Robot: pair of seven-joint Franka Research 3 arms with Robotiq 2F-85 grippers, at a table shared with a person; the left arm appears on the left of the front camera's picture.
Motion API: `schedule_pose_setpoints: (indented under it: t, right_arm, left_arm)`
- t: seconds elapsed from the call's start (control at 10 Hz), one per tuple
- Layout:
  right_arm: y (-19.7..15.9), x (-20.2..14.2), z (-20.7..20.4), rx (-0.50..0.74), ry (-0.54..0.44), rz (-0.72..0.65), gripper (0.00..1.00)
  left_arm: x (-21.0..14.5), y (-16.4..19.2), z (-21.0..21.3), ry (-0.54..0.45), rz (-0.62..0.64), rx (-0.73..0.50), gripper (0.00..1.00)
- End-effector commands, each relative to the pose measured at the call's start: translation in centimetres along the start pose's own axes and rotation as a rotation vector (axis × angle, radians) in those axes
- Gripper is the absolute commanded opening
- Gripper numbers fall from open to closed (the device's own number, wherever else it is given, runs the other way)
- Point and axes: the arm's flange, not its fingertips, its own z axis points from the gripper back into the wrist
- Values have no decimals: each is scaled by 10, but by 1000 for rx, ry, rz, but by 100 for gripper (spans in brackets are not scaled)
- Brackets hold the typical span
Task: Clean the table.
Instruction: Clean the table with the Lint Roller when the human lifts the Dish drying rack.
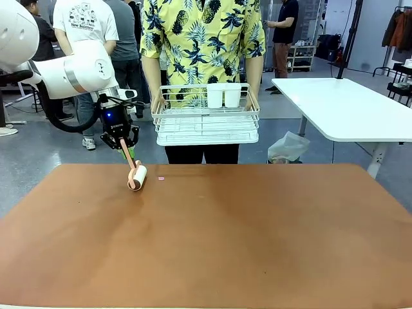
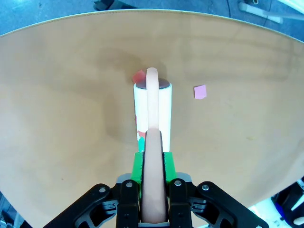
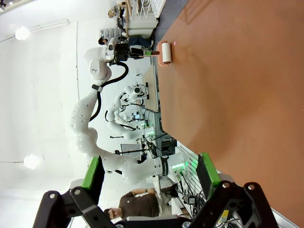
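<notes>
Though a scrap (image 2: 200, 91) dots it, the table (image 1: 257, 244) is smooth — terracotta.

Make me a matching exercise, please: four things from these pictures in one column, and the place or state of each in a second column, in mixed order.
Things:
1. lint roller
2. pink scrap
3. white wire rack
4. right gripper

Places or states:
A. open, holding nothing
B. held up by the person
C. clamped in the left gripper
D. lying loose on the table

Pairs: 1-C, 2-D, 3-B, 4-A.
</notes>
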Motion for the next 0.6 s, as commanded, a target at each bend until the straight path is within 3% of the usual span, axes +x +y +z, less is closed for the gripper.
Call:
schedule_pose_setpoints:
  t: [0.0, 0.5]
  right_arm:
    - [3, -2, 1, 1, -3, 3, 100]
    - [3, -2, 1, 1, -3, 3, 100]
  left_arm:
    - [5, -4, -31, 46, 26, -6, 21]
    - [6, -89, -80, 89, -74, -62, 21]
